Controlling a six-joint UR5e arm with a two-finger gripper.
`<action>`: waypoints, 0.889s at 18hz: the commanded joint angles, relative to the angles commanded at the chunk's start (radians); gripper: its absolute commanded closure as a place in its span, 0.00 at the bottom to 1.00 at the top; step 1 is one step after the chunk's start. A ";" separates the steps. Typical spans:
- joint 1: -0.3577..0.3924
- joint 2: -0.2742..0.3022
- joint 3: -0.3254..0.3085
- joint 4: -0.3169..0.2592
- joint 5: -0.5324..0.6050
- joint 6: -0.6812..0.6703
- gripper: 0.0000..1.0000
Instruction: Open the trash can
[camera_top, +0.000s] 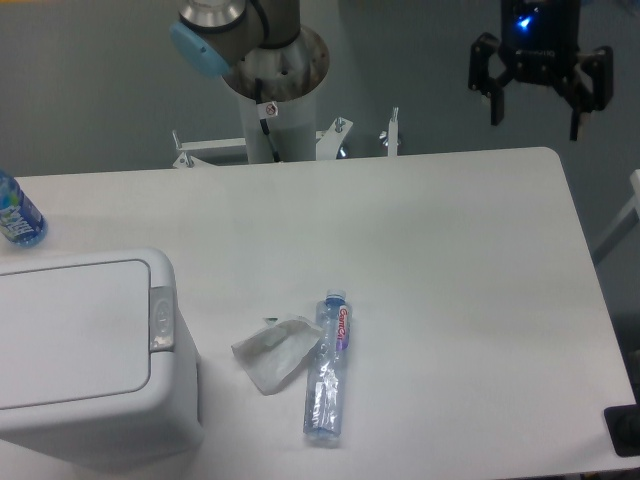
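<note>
The trash can (85, 350) is a large boxy white bin at the table's front left corner. Its flat lid lies shut, and a small grey push-button (161, 320) sits on the right rim. My gripper (538, 115) hangs high above the table's far right corner, well away from the bin. Its two black fingers point down and stand open with nothing between them. A blue light glows on the body above the fingers.
A clear plastic bottle (328, 372) lies on its side near the table's middle front, with a crumpled piece of clear plastic (275, 352) beside it. A blue-labelled bottle (15, 212) stands at the far left edge. The arm's base (275, 95) rises behind the table.
</note>
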 joint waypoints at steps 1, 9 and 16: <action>0.000 0.000 0.000 0.000 0.000 0.000 0.00; -0.008 -0.002 0.005 0.002 0.006 -0.125 0.00; -0.139 -0.023 0.023 0.061 0.003 -0.524 0.00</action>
